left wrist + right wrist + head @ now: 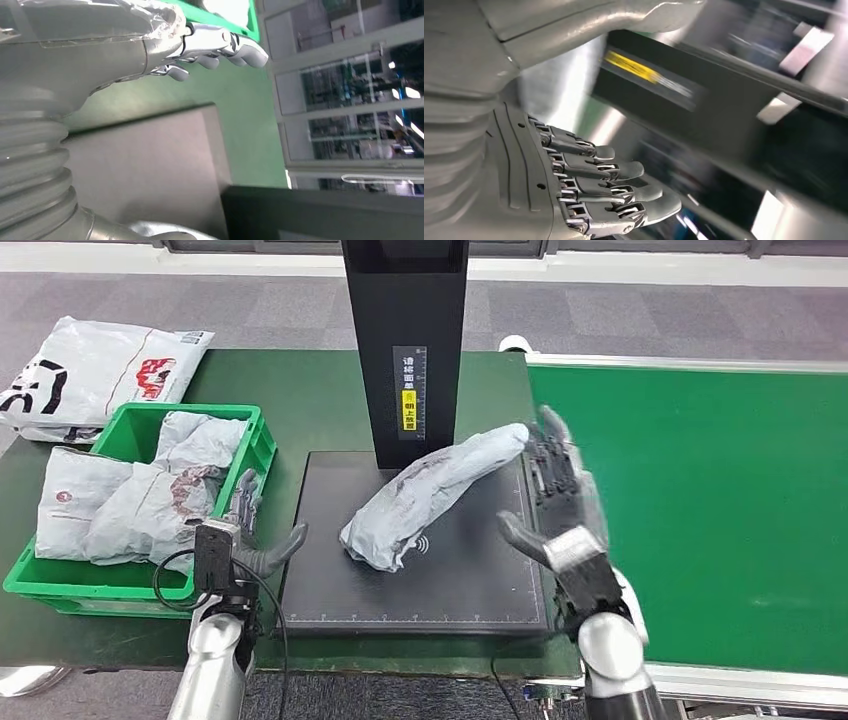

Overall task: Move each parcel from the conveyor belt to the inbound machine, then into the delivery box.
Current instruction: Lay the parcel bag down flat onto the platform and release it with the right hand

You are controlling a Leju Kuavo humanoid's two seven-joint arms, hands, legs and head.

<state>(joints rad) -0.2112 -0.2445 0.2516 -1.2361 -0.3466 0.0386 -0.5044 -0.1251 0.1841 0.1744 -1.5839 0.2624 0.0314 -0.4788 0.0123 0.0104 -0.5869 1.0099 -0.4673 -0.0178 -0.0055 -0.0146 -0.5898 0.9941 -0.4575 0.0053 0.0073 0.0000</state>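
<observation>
**Parcel sitting on the scanner plate**

The grey parcel [435,495] is lying on the inbound machine [420,580], between both hands. Right hand [560,505] is hovering just beside it, fingers spread, holding nothing. Left hand [250,535] is also empty, fingers apart, next to the green delivery box [110,585].

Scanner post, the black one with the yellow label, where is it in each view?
Head view: black post stands upper centre, behind the grey parcel.
Left wrist view: the dark block is probably it.
Right wrist view: blurred, beyond the right hand.
Shared landmark: its yellow label, head and right wrist views.
</observation>
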